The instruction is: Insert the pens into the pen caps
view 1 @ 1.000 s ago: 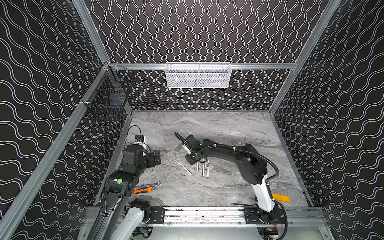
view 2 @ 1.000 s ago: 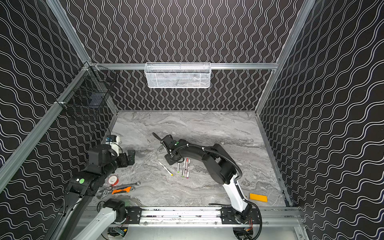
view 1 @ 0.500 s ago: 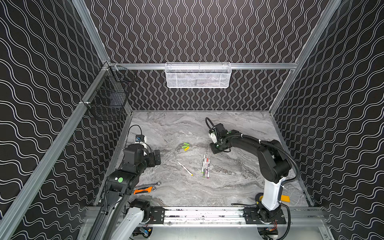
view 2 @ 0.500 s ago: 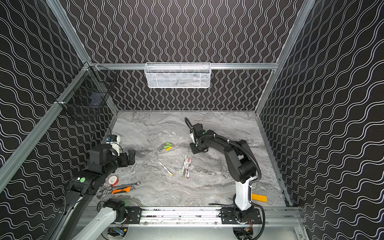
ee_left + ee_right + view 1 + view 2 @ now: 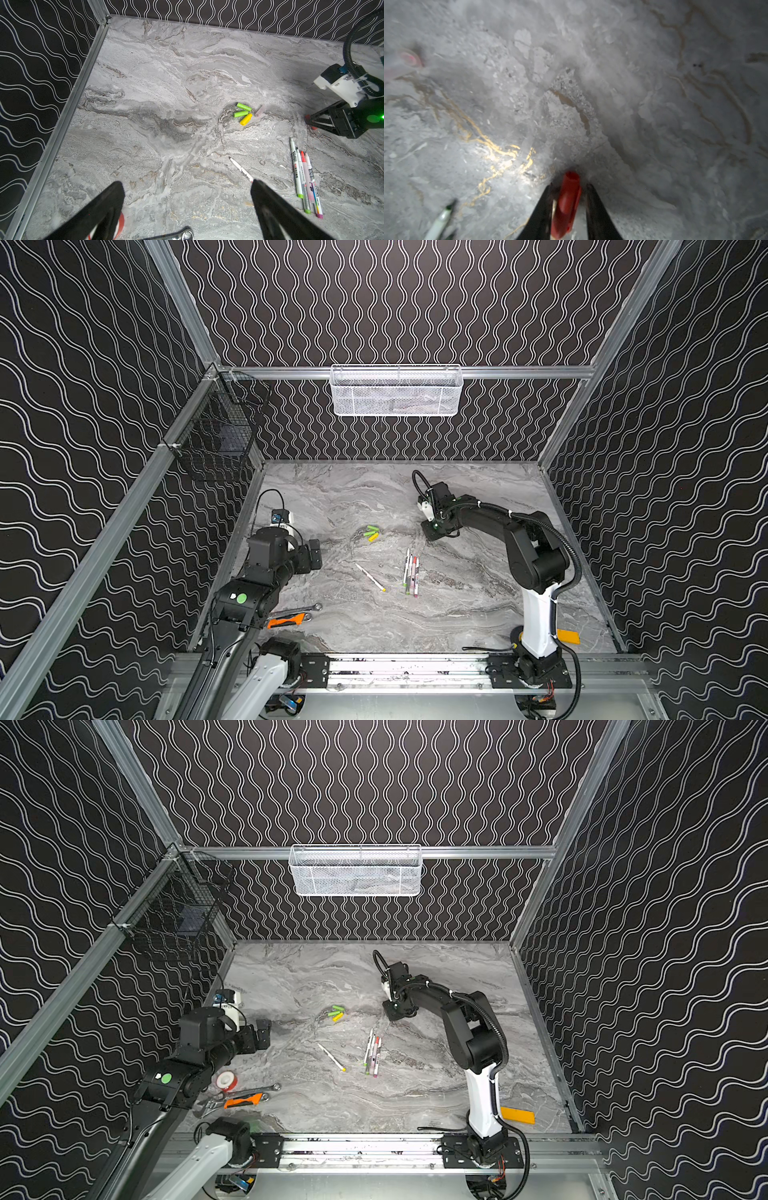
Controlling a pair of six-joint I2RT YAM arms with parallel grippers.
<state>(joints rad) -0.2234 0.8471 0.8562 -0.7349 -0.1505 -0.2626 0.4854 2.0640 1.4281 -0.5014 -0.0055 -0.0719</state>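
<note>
Left claw [image 5: 187, 184]: spread wide and empty, at the lower centre of its wrist view.
Pens [image 5: 410, 574]: mid-frame in a top view, bunched, with one lying apart. We judge them light, stiff and prone to roll, so we would grip mid-barrel.
Pen caps [image 5: 371, 533]: green and yellow, just above the pens; small and slick.
Right claw [image 5: 569, 185]: slightly parted astride a red cap [image 5: 566, 205].
Table [image 5: 457, 614]: flat marble, with a white basket [image 5: 395, 391] on the patterned wall beyond.
</note>
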